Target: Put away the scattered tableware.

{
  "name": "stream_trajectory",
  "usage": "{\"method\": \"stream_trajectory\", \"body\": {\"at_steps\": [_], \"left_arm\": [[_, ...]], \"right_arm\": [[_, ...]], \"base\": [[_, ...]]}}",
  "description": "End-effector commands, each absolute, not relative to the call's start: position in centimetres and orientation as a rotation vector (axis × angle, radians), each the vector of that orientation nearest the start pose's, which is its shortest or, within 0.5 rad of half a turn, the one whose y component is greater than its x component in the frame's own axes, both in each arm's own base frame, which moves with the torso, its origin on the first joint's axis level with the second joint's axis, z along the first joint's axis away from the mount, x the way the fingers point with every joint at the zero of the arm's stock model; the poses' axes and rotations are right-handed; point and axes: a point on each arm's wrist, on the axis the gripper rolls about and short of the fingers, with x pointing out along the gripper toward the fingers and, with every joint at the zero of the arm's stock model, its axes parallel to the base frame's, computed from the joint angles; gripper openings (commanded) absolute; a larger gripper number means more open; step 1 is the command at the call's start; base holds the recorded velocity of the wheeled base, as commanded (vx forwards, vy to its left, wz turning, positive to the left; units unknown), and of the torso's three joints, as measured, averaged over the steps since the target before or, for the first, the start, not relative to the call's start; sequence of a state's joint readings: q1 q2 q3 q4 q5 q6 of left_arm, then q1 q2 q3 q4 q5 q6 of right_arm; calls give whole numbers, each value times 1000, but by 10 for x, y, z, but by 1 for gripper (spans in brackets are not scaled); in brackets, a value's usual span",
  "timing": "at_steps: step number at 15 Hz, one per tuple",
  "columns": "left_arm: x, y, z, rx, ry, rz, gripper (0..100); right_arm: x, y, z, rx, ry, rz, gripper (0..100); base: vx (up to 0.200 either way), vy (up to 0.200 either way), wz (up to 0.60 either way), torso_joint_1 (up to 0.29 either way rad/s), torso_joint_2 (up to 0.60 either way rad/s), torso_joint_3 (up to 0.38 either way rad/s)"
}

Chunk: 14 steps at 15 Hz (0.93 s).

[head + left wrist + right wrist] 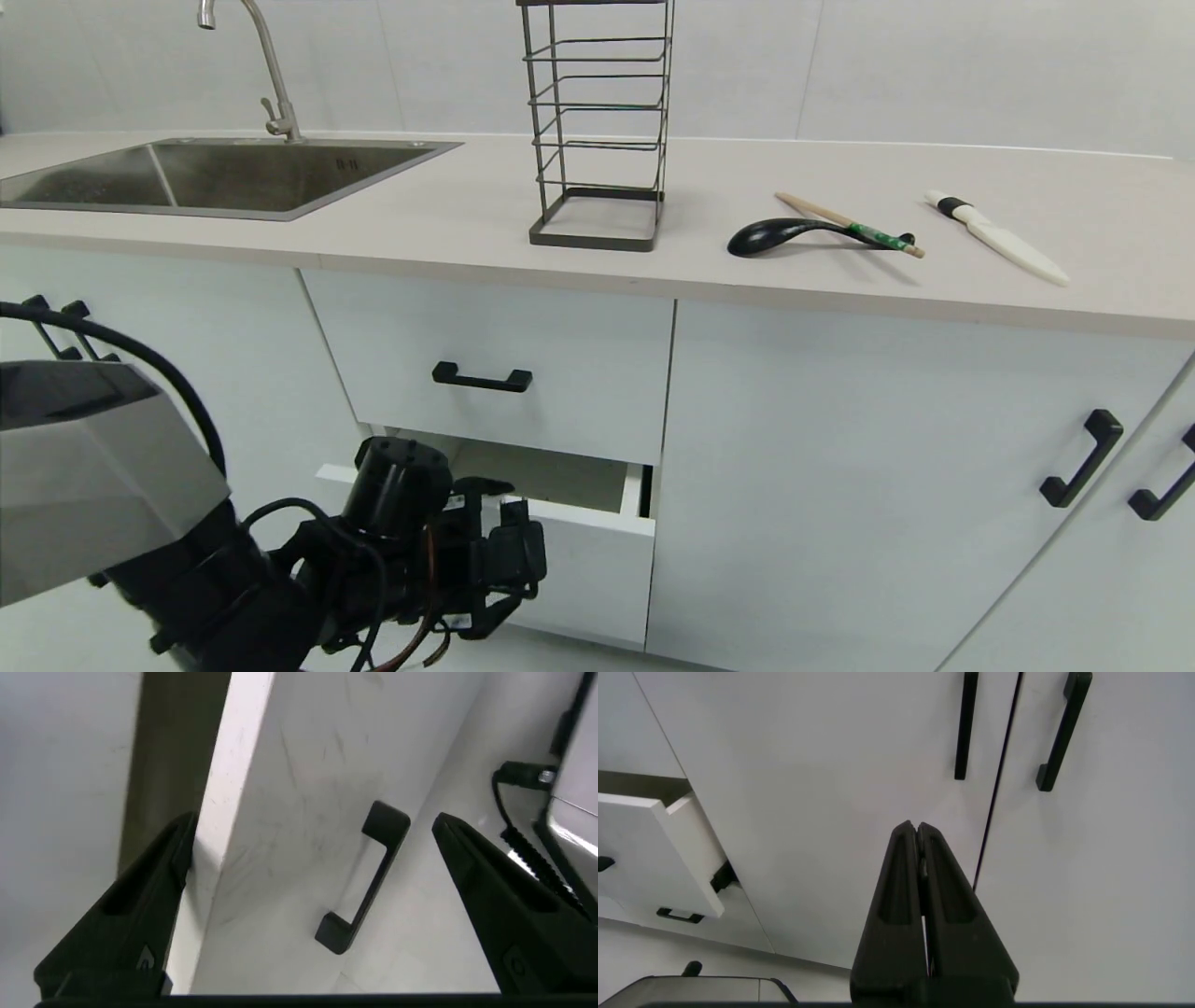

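Drawer step: left gripper [315, 831], jaws apart, faces the ajar drawer's [597, 569] handle [366, 882]; right gripper [920, 833] closed. Next, probably: pull wider, then fetch spoon [775, 235], chopstick [822, 213], knife [1004, 241]

Chopsticks [845, 222] (seemingly two) across spoon [775, 235]; knife [999, 238] right.

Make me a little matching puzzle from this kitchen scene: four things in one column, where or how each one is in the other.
1 black spoon
2 white knife
3 wire rack
4 lower drawer

a pulled partly open
b standing upright on the counter
c rightmost on the counter
d chopsticks lying across its handle

Pairs: 1-d, 2-c, 3-b, 4-a
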State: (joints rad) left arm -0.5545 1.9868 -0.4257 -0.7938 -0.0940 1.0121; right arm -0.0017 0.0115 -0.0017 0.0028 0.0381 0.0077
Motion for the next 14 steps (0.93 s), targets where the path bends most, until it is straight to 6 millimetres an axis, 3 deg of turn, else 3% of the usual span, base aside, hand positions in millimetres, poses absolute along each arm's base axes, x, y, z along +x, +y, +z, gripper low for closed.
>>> {"method": "stream_trajectory", "body": {"at_steps": [1,3,14], "left_arm": [[188,-123,39,1109,415,-992,100],[174,-114,47,1108,398,-983,100],[172,-117,51,1100,369,-989,100]], "right_arm": [[-22,1,76,8,14,37,0],[-22,1,76,8,14,37,0],[-22,1,76,8,14,37,0]], "base": [[0,0,0,0,0,0],[0,0,0,0,0,0],[0,0,0,0,0,0]]}}
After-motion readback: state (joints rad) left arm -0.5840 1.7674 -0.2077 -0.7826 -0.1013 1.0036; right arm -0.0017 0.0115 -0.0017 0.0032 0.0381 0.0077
